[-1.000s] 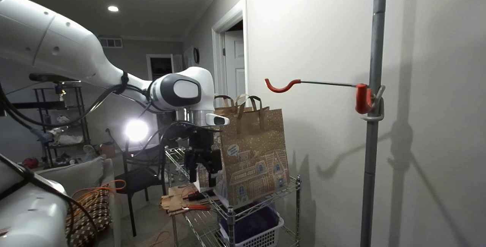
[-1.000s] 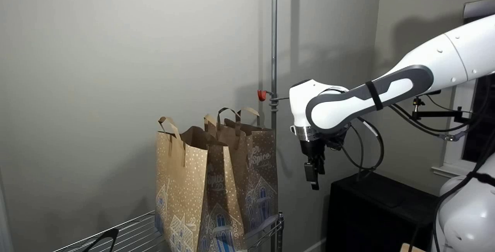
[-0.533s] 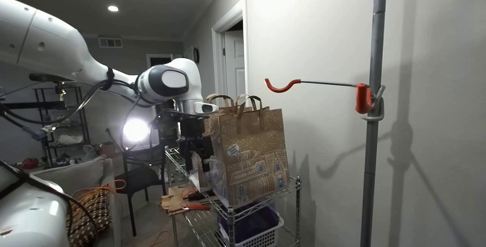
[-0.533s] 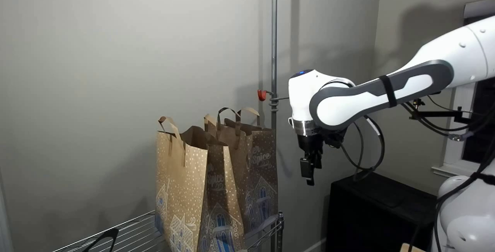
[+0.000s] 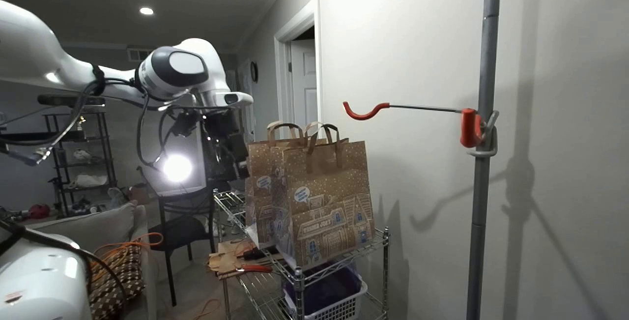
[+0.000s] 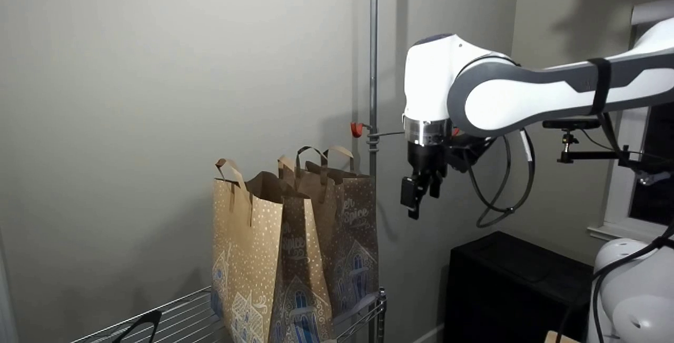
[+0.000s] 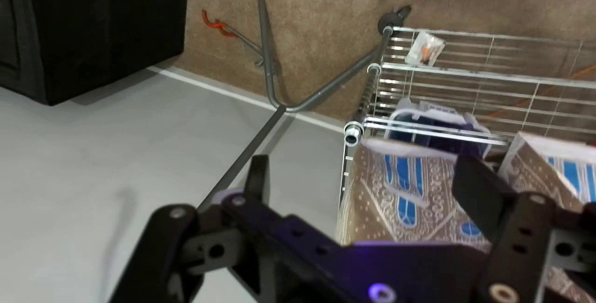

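Presently the black gripper (image 7: 365, 186) has its two fingers (image 7: 257, 179) spread wide apart: one tip sits just left of centre in the wrist view, the other right of centre. In an exterior view the robot arm (image 6: 532, 98) crosses the upper right of the frame, and the gripper hangs from it pointing downward, well apart from a shaded paper bag (image 6: 353, 227) in the lower middle. Farther left stands a brighter paper bag (image 6: 250, 243); both are brown and upright, side by side on a wire shelf (image 5: 299, 288). In the wrist view the printed face of the shaded paper bag shows lower right of centre, behind the gripper. A white basket (image 5: 363, 290) with something purple (image 5: 329, 285) in it sits beneath the bags, bottom middle of an exterior view. A grey pole (image 5: 484, 187) runs up the right side of that frame, and its red-tipped hook (image 5: 362, 116) reaches leftward, above the bags' upper right corner. A small white packet (image 7: 425, 50) shows among the shelf's wires, upper right in the wrist view. A black box (image 6: 516, 285) stands at the lower right of an exterior view.
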You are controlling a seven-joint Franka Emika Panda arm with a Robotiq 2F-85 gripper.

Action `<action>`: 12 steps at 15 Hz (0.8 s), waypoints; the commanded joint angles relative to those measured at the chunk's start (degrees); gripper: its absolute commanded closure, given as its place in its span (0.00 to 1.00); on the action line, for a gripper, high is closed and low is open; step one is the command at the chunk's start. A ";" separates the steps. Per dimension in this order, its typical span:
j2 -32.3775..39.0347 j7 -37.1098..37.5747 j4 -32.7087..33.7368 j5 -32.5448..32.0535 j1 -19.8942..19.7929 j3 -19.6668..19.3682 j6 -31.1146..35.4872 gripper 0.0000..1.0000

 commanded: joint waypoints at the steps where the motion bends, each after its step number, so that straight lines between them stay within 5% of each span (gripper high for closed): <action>1: 4.59 3.05 9.95 -4.70 -3.72 2.04 -0.34 0.00; 12: 19.87 0.66 24.83 -8.08 -4.64 0.21 10.69 0.00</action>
